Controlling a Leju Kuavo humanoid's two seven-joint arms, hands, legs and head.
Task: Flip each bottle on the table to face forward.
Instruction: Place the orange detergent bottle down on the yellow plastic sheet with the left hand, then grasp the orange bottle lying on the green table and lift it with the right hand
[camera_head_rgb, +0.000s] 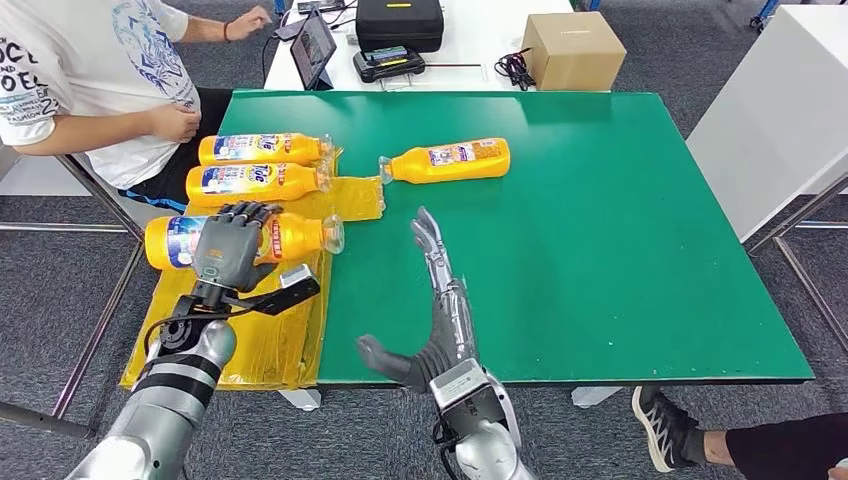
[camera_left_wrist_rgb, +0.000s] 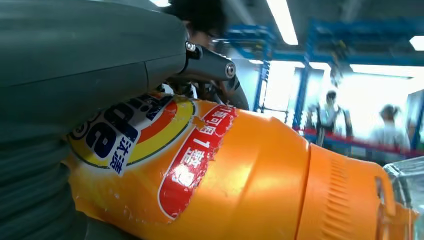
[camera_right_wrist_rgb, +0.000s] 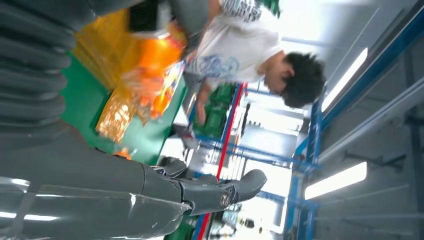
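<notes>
Moving the lifted bottle is the step in hand: left hand (camera_head_rgb: 232, 250) wraps the nearest bottle (camera_head_rgb: 296, 238) above the yellow sheet (camera_head_rgb: 270, 345), right hand (camera_head_rgb: 437, 300) empty, fingers extended; next likely lowering it onto the sheet.

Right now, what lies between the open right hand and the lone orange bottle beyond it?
In the head view, only bare green table separates the right hand from the orange bottle.

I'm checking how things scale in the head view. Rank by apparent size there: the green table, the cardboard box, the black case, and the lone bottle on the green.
1. Green table.
2-3. Cardboard box and black case: look alike, and the frame edge crops the case.
4. Lone bottle, narrower, though nearer the camera.
</notes>
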